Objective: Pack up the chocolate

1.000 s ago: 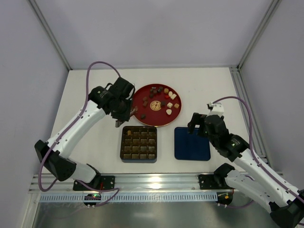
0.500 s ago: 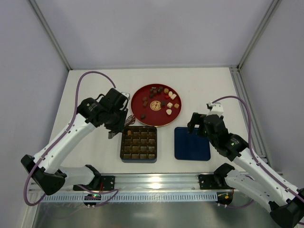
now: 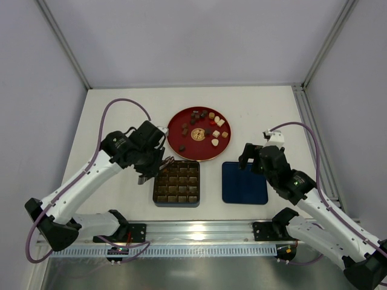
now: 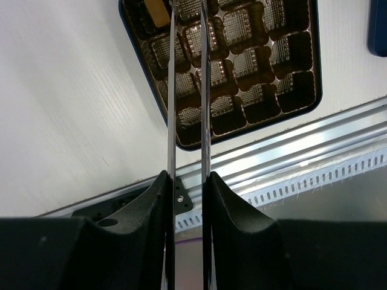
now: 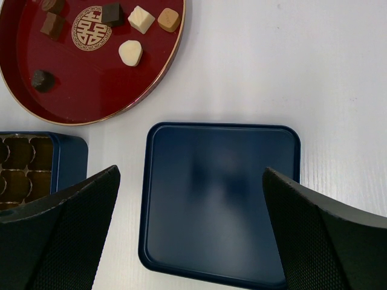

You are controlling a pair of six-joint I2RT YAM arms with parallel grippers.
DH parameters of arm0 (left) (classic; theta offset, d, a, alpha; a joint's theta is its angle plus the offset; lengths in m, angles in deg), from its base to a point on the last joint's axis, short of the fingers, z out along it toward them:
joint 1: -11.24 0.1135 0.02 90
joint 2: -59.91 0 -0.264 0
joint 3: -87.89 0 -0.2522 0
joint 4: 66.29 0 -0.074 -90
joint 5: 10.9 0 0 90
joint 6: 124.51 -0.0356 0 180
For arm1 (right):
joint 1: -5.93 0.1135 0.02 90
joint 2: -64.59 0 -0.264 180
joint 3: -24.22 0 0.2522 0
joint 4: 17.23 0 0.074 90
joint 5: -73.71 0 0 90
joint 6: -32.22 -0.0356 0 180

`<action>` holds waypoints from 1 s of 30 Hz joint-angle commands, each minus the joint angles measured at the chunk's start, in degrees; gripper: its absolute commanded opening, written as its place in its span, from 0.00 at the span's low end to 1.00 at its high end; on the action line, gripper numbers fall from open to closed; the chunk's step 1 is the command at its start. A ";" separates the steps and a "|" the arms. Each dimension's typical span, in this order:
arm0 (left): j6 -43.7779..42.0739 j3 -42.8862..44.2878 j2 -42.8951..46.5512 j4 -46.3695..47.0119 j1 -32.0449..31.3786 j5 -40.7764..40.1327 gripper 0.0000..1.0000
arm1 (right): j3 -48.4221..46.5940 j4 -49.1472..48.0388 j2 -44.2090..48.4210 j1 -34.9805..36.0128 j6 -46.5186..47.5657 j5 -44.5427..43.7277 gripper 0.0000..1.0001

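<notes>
Several small chocolates [image 3: 202, 115], dark brown, cream-white and reddish, lie on a round red plate [image 3: 202, 152]; some show in the right wrist view [image 5: 130, 52]. An open dark blue box [image 3: 176, 202] with a brown grid of cells [image 4: 254, 63] sits in front of the plate, with one caramel piece [image 4: 158, 12] in its top-left cell. My left gripper [image 3: 152, 171] is shut on thin metal tweezers [image 4: 171, 90] that reach over the box's left columns. Their tips are out of the left wrist view. My right gripper [image 3: 247, 156] hangs open and empty [image 5: 190, 175] above the blue lid.
The dark blue square lid [image 3: 245, 182] lies flat to the right of the box, also in the right wrist view [image 5: 221, 199]. A gold emblem [image 3: 197, 135] marks the plate's middle. A metal rail [image 3: 199, 232] runs along the table's near edge.
My left arm has swung from the plate's left edge down and toward me, bringing the tweezers over the box's top-left part. The right arm has not moved.
</notes>
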 commanded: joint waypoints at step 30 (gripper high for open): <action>2.39 -3.21 -1.61 4.45 -1.88 -1.73 0.36 | 0.54 -1.63 0.82 0.24 -0.74 -1.20 1.00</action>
